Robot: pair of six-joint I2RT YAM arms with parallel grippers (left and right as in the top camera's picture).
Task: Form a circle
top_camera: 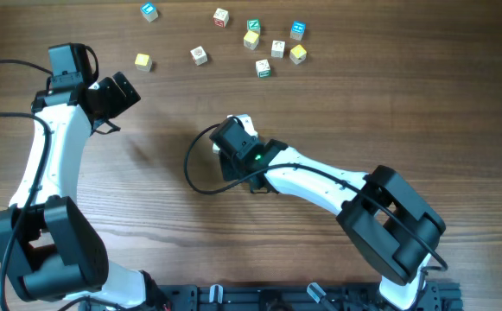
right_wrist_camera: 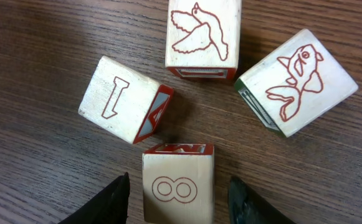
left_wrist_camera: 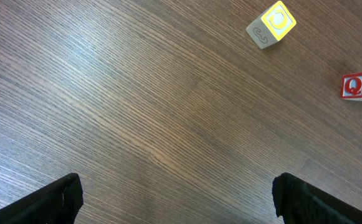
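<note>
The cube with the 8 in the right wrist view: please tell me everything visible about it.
The 8 cube is pale wood; its top bears a red outlined 8, its far side red print. It rests flat on the table between the open fingers of the right gripper, clear of both. The I cube lies close by.

Ring of cubes [right_wrist_camera: 128,102] mid-table, nearest between right jaws; loose cubes [top_camera: 251,40] well behind.

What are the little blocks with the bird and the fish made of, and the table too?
Bird block and fish block: probably bare pale wood, matte, with faint grain and red printed outlines. Table: dark wood-grain surface with a slight sheen; real wood or laminate, I cannot tell.
</note>
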